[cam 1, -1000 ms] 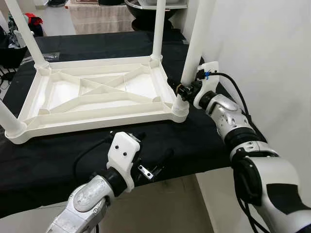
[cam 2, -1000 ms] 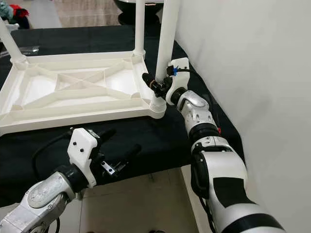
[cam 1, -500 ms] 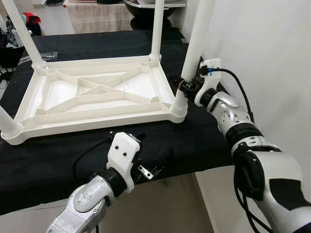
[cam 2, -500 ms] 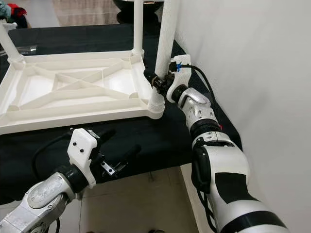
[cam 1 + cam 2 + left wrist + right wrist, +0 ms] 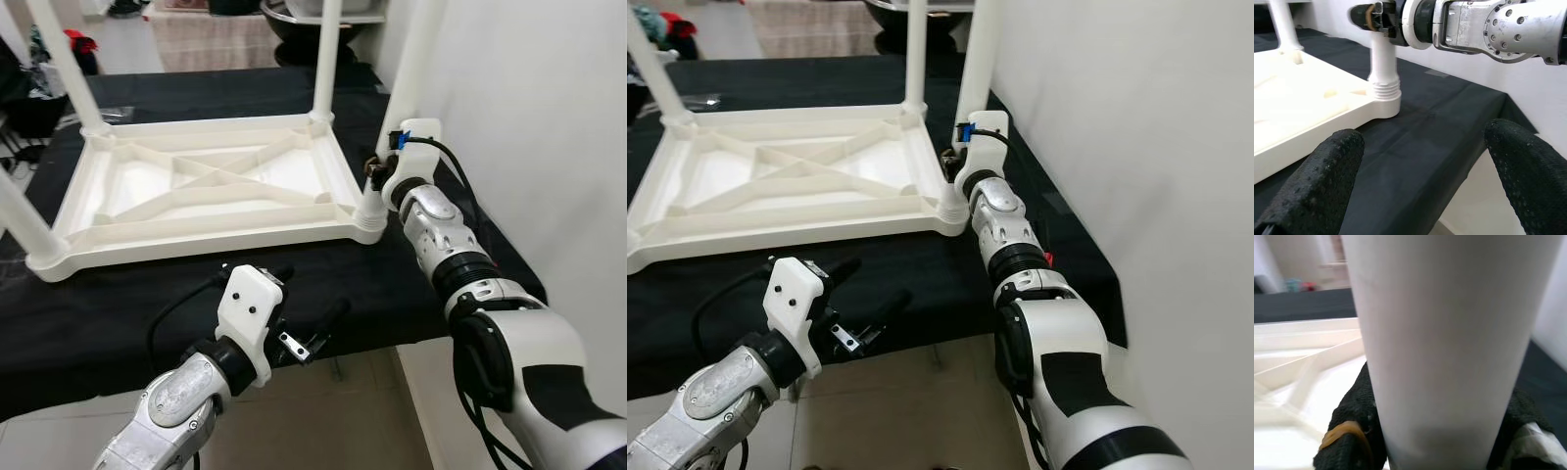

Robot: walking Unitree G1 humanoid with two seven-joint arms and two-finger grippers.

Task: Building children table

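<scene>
Right gripper (image 5: 1382,17) has swung round the leg (image 5: 411,69), pinching it just above its threaded socket | tabletop (image 5: 211,186) upside-down beside it | left gripper (image 5: 312,331) spread, idle | keep leg upright while twisting.

No text, label, brand, number or sign can be read on anything here.

We see the right gripper (image 5: 377,174) has swung round the near-right table leg (image 5: 397,108), its wrist now turned toward the desk's near edge.
</scene>
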